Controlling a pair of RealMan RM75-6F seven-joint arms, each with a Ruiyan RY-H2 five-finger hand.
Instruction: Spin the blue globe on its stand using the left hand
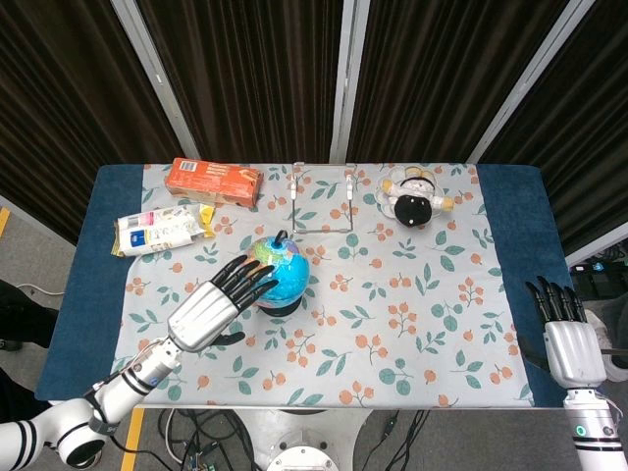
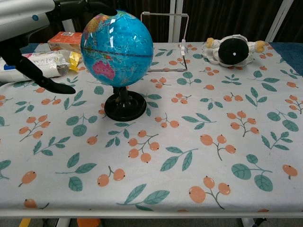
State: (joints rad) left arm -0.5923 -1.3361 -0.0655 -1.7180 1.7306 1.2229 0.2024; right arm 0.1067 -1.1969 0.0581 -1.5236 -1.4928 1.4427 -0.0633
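Note:
The blue globe (image 1: 283, 267) (image 2: 117, 48) stands upright on its black stand (image 2: 125, 106) left of the table's middle. My left hand (image 1: 218, 304) (image 2: 33, 28) is open with its fingers spread, reaching over the globe's upper left side; the dark fingertips (image 1: 257, 277) lie on or just above the globe's top, and I cannot tell if they touch. Its thumb (image 2: 45, 78) points down toward the cloth. My right hand (image 1: 566, 334) rests open off the table's right edge, fingers up, holding nothing.
An orange box (image 1: 212, 182) and a white snack packet (image 1: 163, 230) lie at the back left. A wire rack (image 1: 322, 196) stands behind the globe. A black-and-white plush toy (image 1: 413, 198) sits at the back right. The floral cloth (image 2: 199, 142) covers the table.

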